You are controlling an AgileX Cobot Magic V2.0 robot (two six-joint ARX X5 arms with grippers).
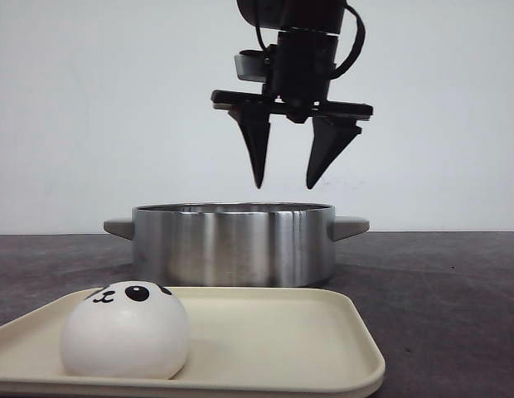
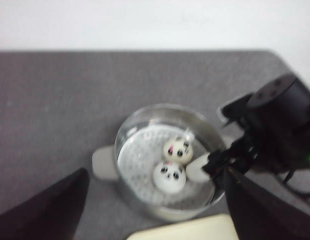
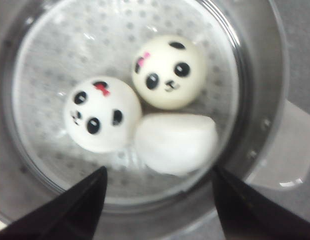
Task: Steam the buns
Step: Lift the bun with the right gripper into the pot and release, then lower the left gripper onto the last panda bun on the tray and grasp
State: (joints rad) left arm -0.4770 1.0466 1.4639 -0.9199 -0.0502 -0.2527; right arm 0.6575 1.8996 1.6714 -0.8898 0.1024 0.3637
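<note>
Round brushed stainless-steel pot [image 1: 232, 244]: glossy, streaked reflections; grey handles duller, matt. Perforated metal steamer plate [image 3: 55, 60] inside pot: shiny, dotted with holes. White dome-shaped panda-face buns [image 3: 167, 72]: smooth, soft sheen, black printed features; one [image 3: 176, 142] at 5 o'clock in pot blank-sided. Cream rectangular plastic tray [image 1: 323, 332]: smooth, satin. Dark grey tabletop [image 1: 456, 290]: matt, finely grained. Black gripper fingers [image 1: 327, 153]: matt plastic look.

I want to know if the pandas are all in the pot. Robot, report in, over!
Right claw open, empty, above the pot. Left claw open, empty. Three buns inside, one bun waiting on the tray. Nothing blocking.
</note>
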